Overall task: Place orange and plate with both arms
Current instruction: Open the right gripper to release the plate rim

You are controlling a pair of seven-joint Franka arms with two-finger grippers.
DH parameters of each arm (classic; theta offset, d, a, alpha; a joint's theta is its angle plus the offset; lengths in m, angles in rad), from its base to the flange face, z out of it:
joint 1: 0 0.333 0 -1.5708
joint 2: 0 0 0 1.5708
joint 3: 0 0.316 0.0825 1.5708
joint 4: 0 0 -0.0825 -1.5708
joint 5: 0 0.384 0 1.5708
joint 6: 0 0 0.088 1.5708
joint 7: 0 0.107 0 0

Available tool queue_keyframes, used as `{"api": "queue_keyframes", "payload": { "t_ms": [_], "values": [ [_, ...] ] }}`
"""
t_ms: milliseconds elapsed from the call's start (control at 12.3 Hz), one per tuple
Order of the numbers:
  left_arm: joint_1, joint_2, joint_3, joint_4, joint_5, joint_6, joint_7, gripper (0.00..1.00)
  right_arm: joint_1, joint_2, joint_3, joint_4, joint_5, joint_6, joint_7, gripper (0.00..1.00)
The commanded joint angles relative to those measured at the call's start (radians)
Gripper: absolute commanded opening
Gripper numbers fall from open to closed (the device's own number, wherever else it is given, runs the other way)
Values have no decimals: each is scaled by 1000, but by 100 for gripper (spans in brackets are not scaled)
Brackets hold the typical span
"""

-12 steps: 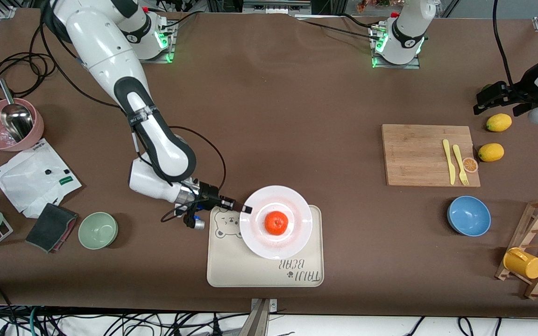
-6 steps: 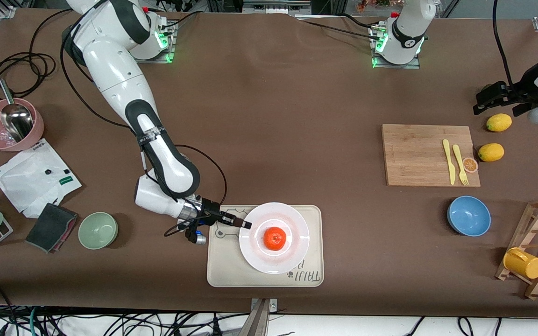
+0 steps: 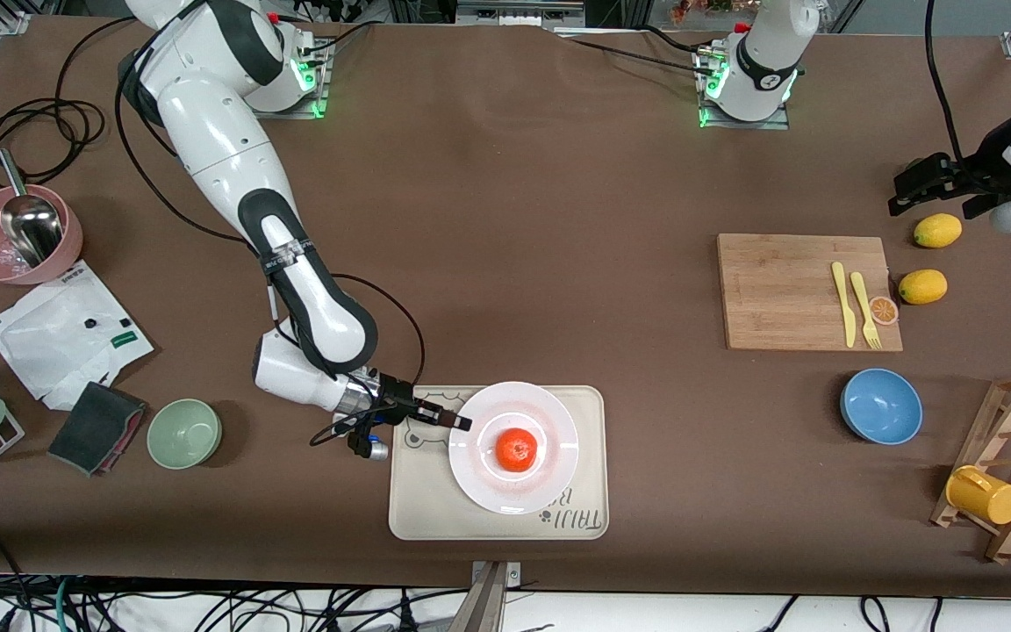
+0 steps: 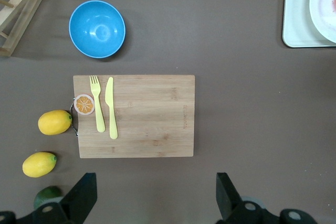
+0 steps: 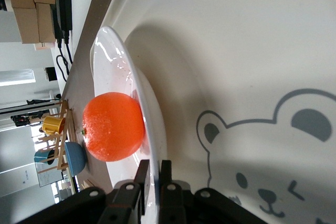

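The orange (image 3: 516, 449) sits in the middle of the plate (image 3: 558, 420), and the plate rests on the tray (image 3: 584, 478), toward the tray's edge farther from the front camera; the right gripper (image 3: 460, 422) is at the plate's rim on the side toward the right arm's end of the table, its fingers (image 5: 167, 174) pinched narrow on that rim, as the right wrist view shows. Judging by this, the placing step is nearly done: plate and fruit are down on the tray, and the next move calls for letting go of the rim and drawing clear without nudging the plate. The left gripper (image 3: 920, 183) waits high over the table toward the left arm's end, well apart from the tray, over the lemons (image 3: 937, 230); its fingers (image 4: 84, 195) stand wide with nothing between them. The tray lies on a brown table (image 3: 558, 246), with a cutting board (image 3: 786, 294) and a blue bowl (image 3: 881, 405) toward the left arm's end.
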Motion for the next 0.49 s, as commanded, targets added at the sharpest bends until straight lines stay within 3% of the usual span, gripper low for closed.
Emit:
{"api": "queue_keyframes", "payload": {
  "t_ms": [0, 162, 244, 406],
  "values": [
    [-3, 11, 4, 19, -19, -1, 17, 100, 6, 21, -6, 38, -56, -10, 25, 23],
    [-3, 9, 4, 19, -19, -1, 17, 100, -15, -13, -6, -11, -117, -10, 26, 81],
    [-3, 11, 4, 19, -19, -1, 17, 100, -24, -57, -4, -57, -157, -10, 29, 99],
    [-3, 11, 4, 19, -19, -1, 17, 100, -24, -152, -6, -154, -182, -10, 35, 100]
  ]
}}
